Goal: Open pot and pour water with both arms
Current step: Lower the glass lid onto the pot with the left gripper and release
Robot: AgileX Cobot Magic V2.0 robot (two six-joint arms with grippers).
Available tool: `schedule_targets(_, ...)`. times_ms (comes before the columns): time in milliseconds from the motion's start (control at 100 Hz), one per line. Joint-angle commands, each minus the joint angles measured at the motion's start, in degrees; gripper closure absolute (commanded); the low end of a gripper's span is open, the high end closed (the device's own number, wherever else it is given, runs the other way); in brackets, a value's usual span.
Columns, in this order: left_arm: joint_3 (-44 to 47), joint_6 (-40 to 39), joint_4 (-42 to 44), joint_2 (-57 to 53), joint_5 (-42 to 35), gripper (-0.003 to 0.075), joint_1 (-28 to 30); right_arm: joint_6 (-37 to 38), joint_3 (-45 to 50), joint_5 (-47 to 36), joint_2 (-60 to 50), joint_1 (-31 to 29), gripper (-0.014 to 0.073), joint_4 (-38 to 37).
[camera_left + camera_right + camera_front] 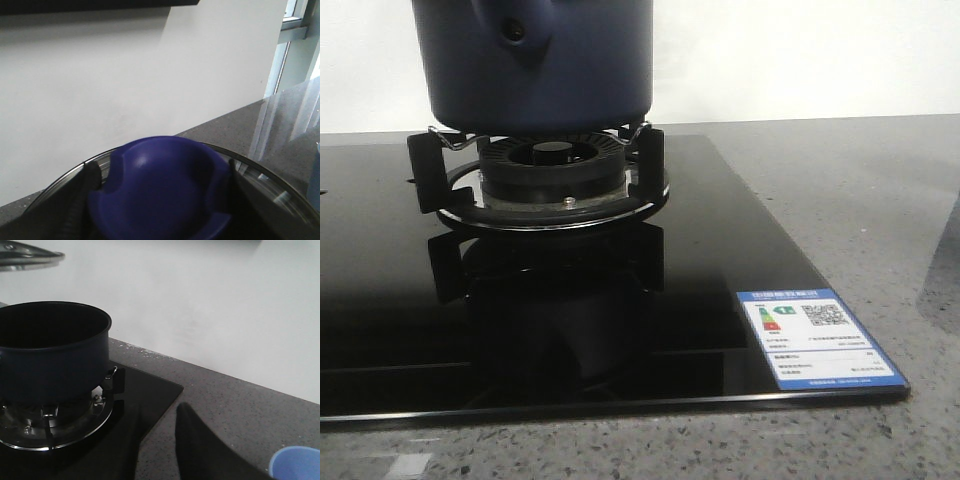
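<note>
The dark navy pot stands on the gas burner, its handle stub with a hole facing the front camera. In the right wrist view the pot is open and its inside is dark. My left gripper is shut on the blue knob of a glass lid and holds it in the air; the lid's rim shows above the pot. My right gripper is open and empty, low over the right edge of the black stove top, to the right of the pot. Neither gripper shows in the front view.
The black glass stove top lies on a speckled grey counter and bears a blue and white label at its front right corner. A pale blue cup stands on the counter to the right of my right gripper. A white wall is behind.
</note>
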Motion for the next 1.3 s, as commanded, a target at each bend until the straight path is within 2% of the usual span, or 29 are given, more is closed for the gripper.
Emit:
schedule_targets(0, -2.24, -0.04, -0.52, 1.2, -8.72, 0.0405, -0.77, 0.21, -1.51, -1.15, -0.47, 0.08, 0.0412, 2.49)
schedule_targets(440, -2.34, -0.04, -0.52, 9.25, -13.2, 0.0405, -0.77, 0.21, -1.51, -1.15, -0.47, 0.08, 0.0412, 2.49)
schedule_targets(1290, -2.34, -0.04, 1.02, 11.79, -13.92, 0.0405, -2.85, 0.21, -1.51, -1.15, -0.47, 0.08, 0.0412, 2.49)
